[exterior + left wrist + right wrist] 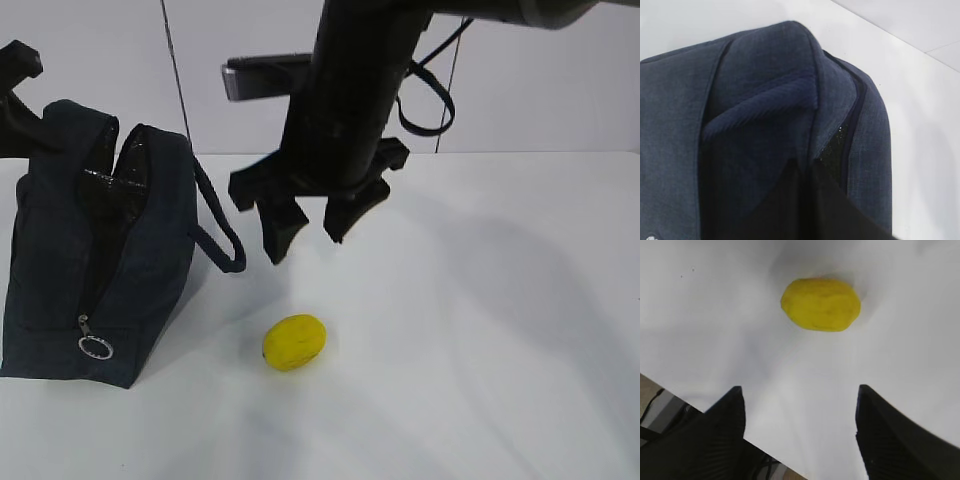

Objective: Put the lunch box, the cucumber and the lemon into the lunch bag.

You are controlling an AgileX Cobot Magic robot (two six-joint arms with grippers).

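Observation:
The navy lunch bag [95, 260] stands at the left with its top unzipped and gaping, and it fills the left wrist view [765, 75]. My left gripper [810, 172] is closed on the bag's top rim; in the exterior view only its black body [35, 132] shows behind the bag. The yellow lemon [294, 342] lies on the table just right of the bag. My right gripper [305, 245] hangs open and empty above the lemon. In the right wrist view the lemon [821, 305] lies ahead of the spread gripper [800, 389]. The lunch box and the cucumber are out of view.
The bag's looped handle [225, 240] hangs toward the lemon, and the silver zipper ring [95, 347] hangs at the bag's front lower corner. The white table [480, 330] stretches to the right. Its edge shows in the right wrist view [715, 412].

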